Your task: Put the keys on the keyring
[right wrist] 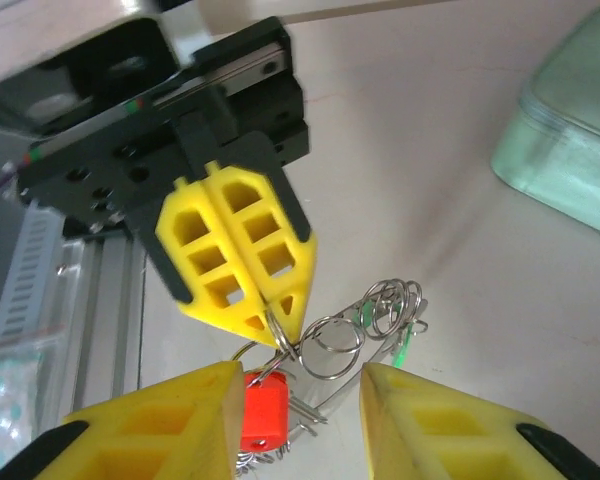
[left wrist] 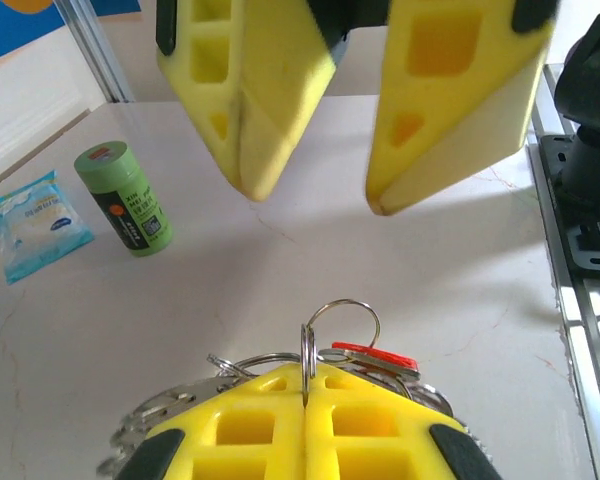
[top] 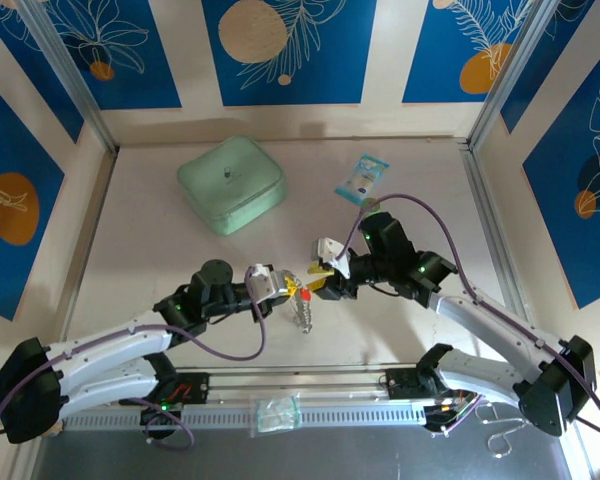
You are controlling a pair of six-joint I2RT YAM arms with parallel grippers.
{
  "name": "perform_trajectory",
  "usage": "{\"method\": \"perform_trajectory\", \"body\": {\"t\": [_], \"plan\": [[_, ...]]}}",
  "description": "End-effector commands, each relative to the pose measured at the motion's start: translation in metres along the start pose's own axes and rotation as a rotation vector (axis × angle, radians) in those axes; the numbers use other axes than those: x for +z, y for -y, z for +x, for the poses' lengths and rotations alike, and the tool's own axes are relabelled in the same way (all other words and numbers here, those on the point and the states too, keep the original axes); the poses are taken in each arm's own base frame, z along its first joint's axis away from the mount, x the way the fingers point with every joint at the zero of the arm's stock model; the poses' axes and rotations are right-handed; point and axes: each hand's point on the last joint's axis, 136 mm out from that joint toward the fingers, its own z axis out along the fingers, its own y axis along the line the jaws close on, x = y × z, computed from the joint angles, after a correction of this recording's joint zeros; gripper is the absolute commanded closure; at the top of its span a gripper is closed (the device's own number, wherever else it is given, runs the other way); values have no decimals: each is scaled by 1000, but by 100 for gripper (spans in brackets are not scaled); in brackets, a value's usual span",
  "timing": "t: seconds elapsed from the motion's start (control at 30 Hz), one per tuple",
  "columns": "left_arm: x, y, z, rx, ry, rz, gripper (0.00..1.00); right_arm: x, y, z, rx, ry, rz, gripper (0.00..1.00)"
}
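We are pinching the keyring (left wrist: 307, 350) with the left gripper (right wrist: 275, 335); the right gripper (left wrist: 315, 198) is hovering spread, likely needing to grasp the red key (right wrist: 263, 412) next.

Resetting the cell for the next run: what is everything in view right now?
pouch: one, mint green, far left of centre
packet: one, blue and white, far right
cylinder: one, green, upright beside the packet
plastic bag: one, clear, near edge
keyring: one bunch of rings, silvery, pinched by left gripper
key: one, red head, among the rings
left gripper: one, yellow fingers, shut on keyring
right gripper: one, yellow fingers, open, facing the left
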Motion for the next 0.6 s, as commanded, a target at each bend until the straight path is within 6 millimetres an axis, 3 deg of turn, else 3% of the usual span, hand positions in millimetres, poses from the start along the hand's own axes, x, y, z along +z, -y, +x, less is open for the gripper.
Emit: {"method": "perform_trajectory", "body": {"t": [0.0,0.27,0.57], "plan": [[-1,-7,-20,24,97,-44,100,-3,15,-7,235,69,112,65],[-3,-10,-18,34,87,-72,100,2,-5,-1,743,-56,115,66],[-1,-8,-20,36,97,-64,100,9,-9,11,808,-158,157,69]]}}
